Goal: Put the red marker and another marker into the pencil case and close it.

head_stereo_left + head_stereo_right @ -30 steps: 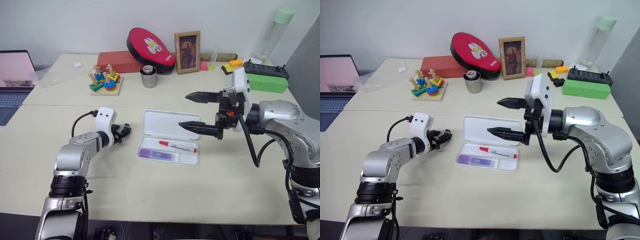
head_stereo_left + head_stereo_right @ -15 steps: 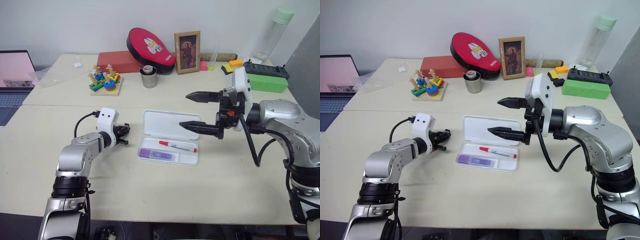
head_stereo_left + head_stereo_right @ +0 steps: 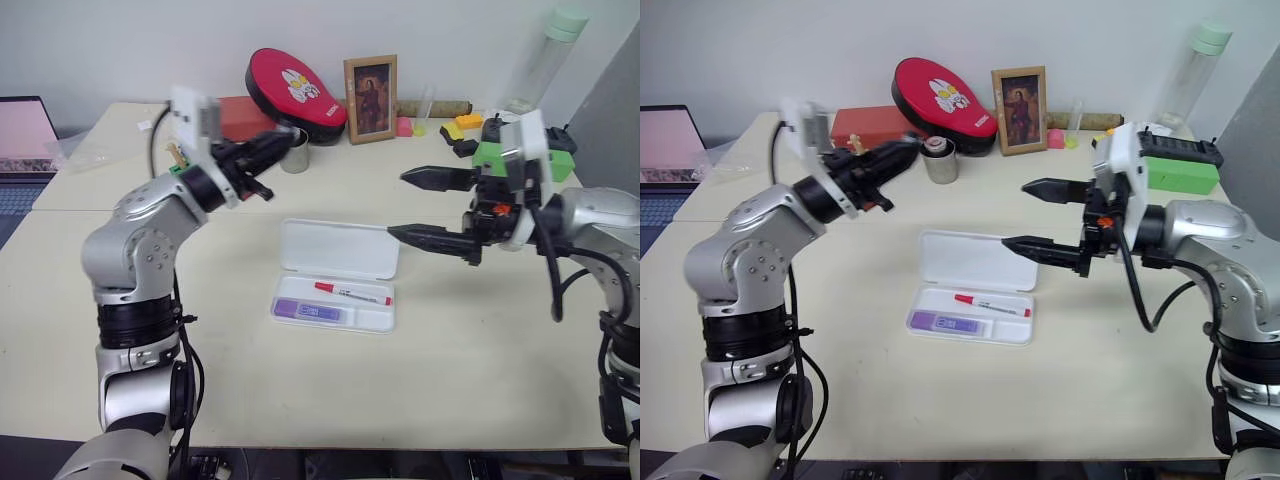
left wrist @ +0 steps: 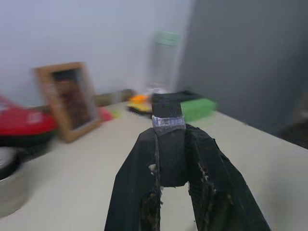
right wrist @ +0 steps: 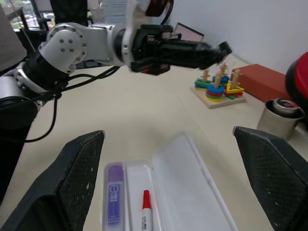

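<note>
You have the flat white plastic pencil case (image 3: 335,278) lying open at the middle of the cream table (image 3: 300,380), its hinged lid folded back flat on the far side. In the tray, the slim white-barrelled red marker (image 3: 353,293) lies lengthwise in the far compartment with its red cap to the left, and the short light-purple highlighter (image 3: 307,310) lies in the near compartment, toward the tray's left end. Your left gripper (image 3: 281,143) is raised above the table left of and beyond the case, pointing right toward the small metal cup (image 3: 937,160); its two black fingers are pinched on a tiny black object (image 4: 167,113) with a clear band. Your right gripper (image 3: 412,206) hovers just right of the lid, pointing left, with its fingers spread wide and nothing between them.
</note>
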You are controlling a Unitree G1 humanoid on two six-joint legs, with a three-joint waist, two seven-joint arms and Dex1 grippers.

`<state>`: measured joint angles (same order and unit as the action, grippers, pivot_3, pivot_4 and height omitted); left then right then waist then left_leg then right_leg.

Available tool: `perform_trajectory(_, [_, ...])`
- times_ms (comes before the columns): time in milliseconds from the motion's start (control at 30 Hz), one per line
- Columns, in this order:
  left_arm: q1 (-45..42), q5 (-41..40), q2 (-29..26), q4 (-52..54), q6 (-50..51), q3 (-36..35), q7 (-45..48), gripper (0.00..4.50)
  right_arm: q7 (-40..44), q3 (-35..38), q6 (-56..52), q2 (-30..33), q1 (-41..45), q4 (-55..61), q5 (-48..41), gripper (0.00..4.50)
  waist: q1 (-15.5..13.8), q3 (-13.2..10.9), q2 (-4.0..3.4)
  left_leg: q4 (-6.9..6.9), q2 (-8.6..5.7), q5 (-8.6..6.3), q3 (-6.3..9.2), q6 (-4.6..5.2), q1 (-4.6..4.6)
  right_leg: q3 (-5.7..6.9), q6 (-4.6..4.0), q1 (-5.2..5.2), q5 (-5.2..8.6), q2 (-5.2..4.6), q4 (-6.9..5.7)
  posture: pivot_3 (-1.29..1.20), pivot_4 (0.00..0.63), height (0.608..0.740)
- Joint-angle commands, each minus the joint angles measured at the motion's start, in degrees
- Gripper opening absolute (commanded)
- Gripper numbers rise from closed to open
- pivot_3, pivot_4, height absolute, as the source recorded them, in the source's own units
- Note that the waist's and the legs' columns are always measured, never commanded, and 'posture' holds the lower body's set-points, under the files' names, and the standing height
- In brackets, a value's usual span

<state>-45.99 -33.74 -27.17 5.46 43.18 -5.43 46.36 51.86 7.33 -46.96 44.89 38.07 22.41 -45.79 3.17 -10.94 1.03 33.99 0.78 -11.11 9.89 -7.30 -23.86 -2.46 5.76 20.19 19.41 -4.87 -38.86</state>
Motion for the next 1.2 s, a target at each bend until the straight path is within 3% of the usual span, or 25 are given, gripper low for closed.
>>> perform_trajectory(33, [-1.2, 1.6, -2.0, 1.6, -1.5, 9.6, 9.3, 0.45, 0.9, 4.1, 0.4, 3.5, -2.7, 2.7, -0.9, 4.50, 0.0, 0.0, 0.00, 0.01, 0.00, 0.00, -0.01, 0.00, 0.01, -0.01, 0.00, -0.02, 0.00, 0.00, 0.00, 0.00, 0.150, 0.740])
perform_trajectory(200, [-0.4, 11.5, -3.6, -3.3, -10.9, 22.8, 17.4, 0.45, -0.1, 6.2, 1.0, 7.3, -8.5, 5.2, 0.8, 4.50, 0.2, 0.0, -0.02, 0.01, 0.00, -0.07, -0.06, 0.14, 0.06, -0.06, 0.00, 0.00, 0.00, 0.00, -0.05, 0.00, 0.150, 0.740])
perform_trajectory(367, [-2.4, 18.7, 0.7, -12.4, -17.9, 29.7, 19.6, 0.45, -0.6, 7.3, -0.3, 9.9, -13.0, 9.1, -0.1, 4.50, -0.1, 0.0, -0.04, 0.06, 0.00, -0.10, -0.08, 0.19, 0.03, -0.09, 0.00, 0.01, 0.00, 0.00, -0.08, 0.00, 0.150, 0.740])
perform_trajectory(600, [-3.8, 22.4, 3.9, -16.8, -19.6, 31.8, 22.1, 0.45, -0.4, 6.3, 0.0, 13.6, -20.2, 11.9, 2.5, 4.50, -0.2, 0.0, -0.04, 0.06, 0.00, -0.10, -0.07, 0.20, -0.02, -0.07, 0.01, 0.02, 0.00, 0.00, -0.04, 0.00, 0.150, 0.740])
perform_trajectory(933, [0.8, 22.9, 0.7, -7.3, -14.3, 33.4, 25.2, 0.45, -2.5, 5.8, 0.2, 12.5, -20.7, 12.4, 2.0, 4.50, 0.0, 0.0, -0.04, 0.07, 0.00, -0.10, -0.07, 0.20, 0.02, -0.08, 0.01, 0.00, 0.01, 0.00, -0.07, 0.00, 0.150, 0.740])
perform_trajectory(1200, [1.6, 25.3, 1.1, -8.5, -15.5, 34.7, 24.9, 0.45, -2.8, 4.3, 0.8, 11.9, -19.9, 11.8, 2.6, 4.50, -0.2, 0.0, -0.05, 0.12, 0.00, -0.10, -0.06, 0.20, 0.02, -0.07, 0.01, -0.03, 0.01, 0.00, -0.08, 0.00, 0.150, 0.740])
